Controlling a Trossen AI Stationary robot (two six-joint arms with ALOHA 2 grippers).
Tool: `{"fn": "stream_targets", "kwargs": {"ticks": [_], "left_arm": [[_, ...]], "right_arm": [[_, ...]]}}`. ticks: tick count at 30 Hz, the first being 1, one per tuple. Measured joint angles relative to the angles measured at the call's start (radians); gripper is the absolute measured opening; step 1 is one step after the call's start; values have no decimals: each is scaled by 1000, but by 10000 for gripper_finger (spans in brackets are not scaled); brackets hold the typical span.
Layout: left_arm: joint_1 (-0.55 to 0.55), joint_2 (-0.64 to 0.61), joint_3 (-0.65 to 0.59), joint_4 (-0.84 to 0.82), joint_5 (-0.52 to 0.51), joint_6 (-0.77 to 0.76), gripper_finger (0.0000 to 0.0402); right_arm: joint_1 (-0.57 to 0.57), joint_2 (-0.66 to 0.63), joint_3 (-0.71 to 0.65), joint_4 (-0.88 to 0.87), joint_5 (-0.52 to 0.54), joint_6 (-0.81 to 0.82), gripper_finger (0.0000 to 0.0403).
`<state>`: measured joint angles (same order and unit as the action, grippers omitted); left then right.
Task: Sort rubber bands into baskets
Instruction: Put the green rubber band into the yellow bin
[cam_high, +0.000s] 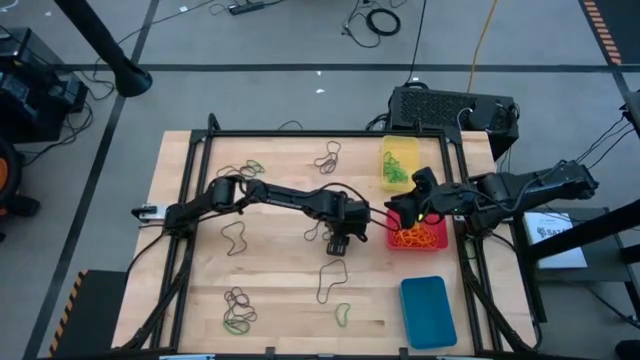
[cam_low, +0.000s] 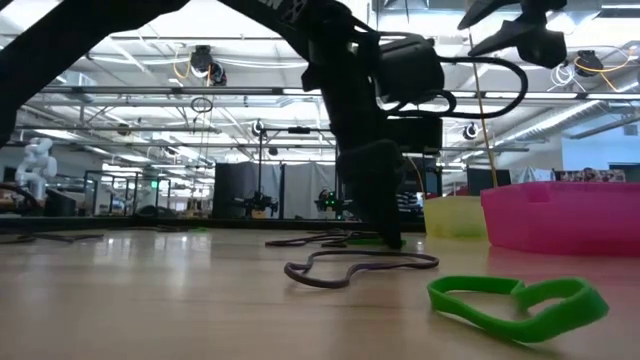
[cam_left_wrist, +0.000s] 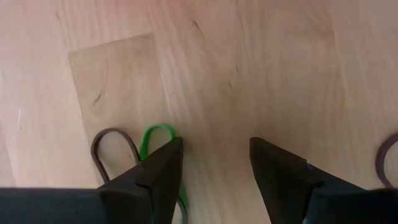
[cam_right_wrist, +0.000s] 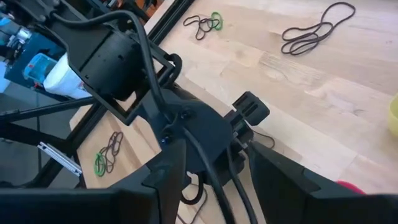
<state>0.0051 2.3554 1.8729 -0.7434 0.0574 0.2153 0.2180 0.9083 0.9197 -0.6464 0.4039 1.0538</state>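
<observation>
My left gripper (cam_high: 338, 243) is open and points down at the table's middle, with bare wood between its fingertips in the left wrist view (cam_left_wrist: 214, 142). A green rubber band (cam_left_wrist: 157, 132) and a dark one (cam_left_wrist: 112, 144) lie flat beside one finger. My right gripper (cam_high: 398, 212) is open and empty above the left edge of the red basket (cam_high: 432, 242), which holds orange bands (cam_high: 415, 237). The yellow basket (cam_high: 400, 150) holds green bands. The blue basket (cam_high: 428, 312) stands at the near right. My left gripper's one finger (cam_left_wrist: 163, 168) stands from above over the green band's loop (cam_left_wrist: 149, 140), which lies flat on the table. I cannot tell whether the finger touches it.
Loose dark and green bands lie at the far left (cam_high: 245, 165), far middle (cam_high: 328, 157), left (cam_high: 235, 237), near middle (cam_high: 330, 280) (cam_high: 342, 315) and near left (cam_high: 238, 312). A black box (cam_high: 450, 108) stands beyond the far right edge. A black frame (cam_high: 300, 133) borders the table.
</observation>
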Motion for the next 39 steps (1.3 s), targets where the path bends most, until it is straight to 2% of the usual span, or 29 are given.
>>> {"fn": "stream_targets", "kwargs": {"ticks": [7,17,39], "left_arm": [[0,-2,0,4,-4,0,193],[1,-88,2,13,-11,32,193],[34,-8,-4,63,-12,0,193]], "right_arm": [[-1,1,0,-9,-4,-17,169],[-8,0,0,-40,-9,-25,169],[-27,0,1,-38,-11,-36,169]]}}
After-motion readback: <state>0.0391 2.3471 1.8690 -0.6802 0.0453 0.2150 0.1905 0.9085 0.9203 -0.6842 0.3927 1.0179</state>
